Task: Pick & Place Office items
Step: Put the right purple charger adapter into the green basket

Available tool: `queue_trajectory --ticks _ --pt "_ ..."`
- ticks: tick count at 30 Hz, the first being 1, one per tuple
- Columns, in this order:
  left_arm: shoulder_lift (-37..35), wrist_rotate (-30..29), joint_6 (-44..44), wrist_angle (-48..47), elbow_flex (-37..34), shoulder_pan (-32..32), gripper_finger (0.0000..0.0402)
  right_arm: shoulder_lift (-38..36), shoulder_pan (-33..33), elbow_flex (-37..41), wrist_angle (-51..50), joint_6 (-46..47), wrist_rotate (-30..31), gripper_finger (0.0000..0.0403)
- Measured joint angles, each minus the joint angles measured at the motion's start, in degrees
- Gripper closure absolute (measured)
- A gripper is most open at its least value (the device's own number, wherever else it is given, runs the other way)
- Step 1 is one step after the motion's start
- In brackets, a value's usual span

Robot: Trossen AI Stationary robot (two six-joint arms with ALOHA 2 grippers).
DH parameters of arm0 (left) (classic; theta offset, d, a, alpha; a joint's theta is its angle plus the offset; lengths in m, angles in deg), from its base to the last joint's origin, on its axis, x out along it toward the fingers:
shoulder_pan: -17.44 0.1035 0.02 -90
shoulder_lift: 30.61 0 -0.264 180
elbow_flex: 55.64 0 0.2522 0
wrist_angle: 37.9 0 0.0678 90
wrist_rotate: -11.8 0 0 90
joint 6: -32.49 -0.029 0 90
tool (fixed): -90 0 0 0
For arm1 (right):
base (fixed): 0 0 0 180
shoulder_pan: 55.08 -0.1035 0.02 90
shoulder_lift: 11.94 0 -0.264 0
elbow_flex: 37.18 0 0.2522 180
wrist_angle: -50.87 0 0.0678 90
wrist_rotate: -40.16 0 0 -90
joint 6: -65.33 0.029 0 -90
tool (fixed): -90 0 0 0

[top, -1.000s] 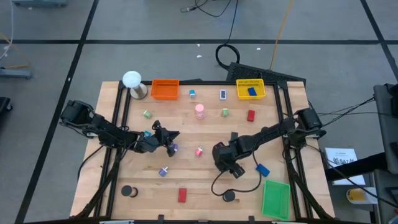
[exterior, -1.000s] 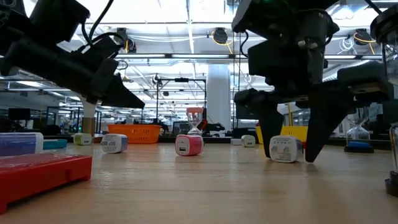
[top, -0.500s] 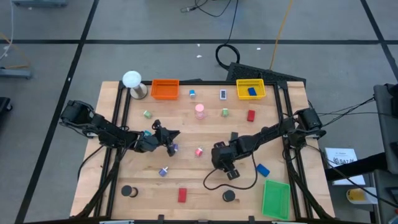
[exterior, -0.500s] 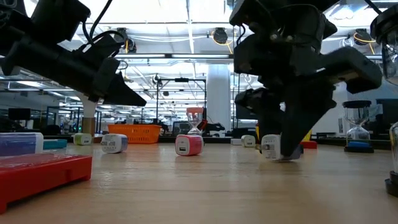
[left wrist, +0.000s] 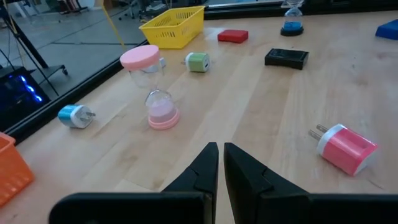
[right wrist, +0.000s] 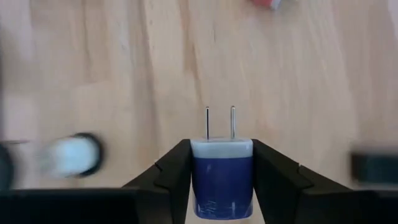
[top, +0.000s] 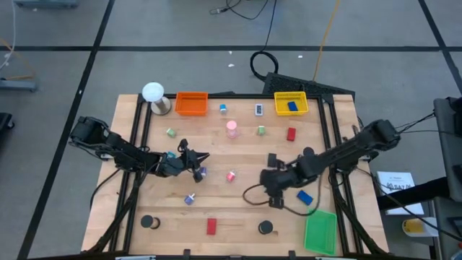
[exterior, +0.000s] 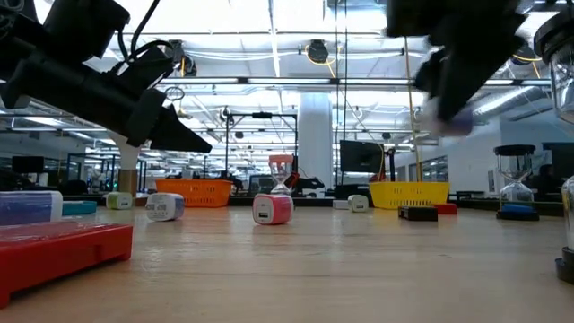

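My right gripper hangs above the table's right middle, shut on a small blue plug charger with a white face and two prongs. In the low view it shows blurred, high up. My left gripper is shut on nothing, low over the table's left middle; its fingertips point toward a pink hourglass that stands on its base. A pink charger lies on its side nearby. Other small chargers, blocks and discs lie scattered on the wood. My right gripper pinches the charger's blue body by its two opposite sides between the two fingers. The white face and prongs point away from the gripper, along the fingers. The fingers slant down from above. The charger is lifted clear of the table.
An orange tray and a yellow tray stand at the far edge, a green tray at the near right. A blue block lies beside the right gripper. A black disc, a red block and a white ball are there too.
My right gripper stood open around the charger on the table, shut on it, then rose and went toward the table's right edge, rolling its wrist. The charger has been lifted clear of the wood.
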Motion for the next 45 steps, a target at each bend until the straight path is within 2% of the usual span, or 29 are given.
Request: queue_trajectory --ticks 7,12,19,23,27,34,41,45 --pt "0.0 0.0 1.1 -0.2 0.0 0.0 0.0371 -8.7 -11.9 0.0 -11.0 26.0 1.0 0.0272" --pt "0.0 0.0 1.3 -0.2 0.0 0.0 0.0371 -9.2 -22.3 0.0 -18.1 43.6 1.3 0.0271" --pt "0.0 0.1 1.4 -0.2 0.0 0.0 0.0371 -5.0 -30.5 0.0 -20.3 54.9 0.4 0.0271" --pt "0.0 0.1 1.8 -0.2 0.0 0.0 0.0371 -2.0 -32.4 0.0 -20.5 60.9 -4.7 0.0271" --pt "0.0 0.2 2.4 -0.2 0.0 0.0 0.0371 0.6 -34.1 0.0 -20.5 63.6 -9.3 0.0271" --pt "0.0 0.2 2.7 -0.3 0.0 0.0 0.0371 2.3 -35.5 1.4 -19.9 60.9 -9.4 0.0271" --pt "0.0 0.2 3.0 -0.3 0.0 0.0 0.0371 2.4 -35.5 8.4 -11.7 59.6 -11.1 0.0270" --pt "0.0 0.2 3.0 -0.3 0.0 0.0 0.0371 2.4 -35.5 8.9 -11.2 59.6 -11.1 0.0257"
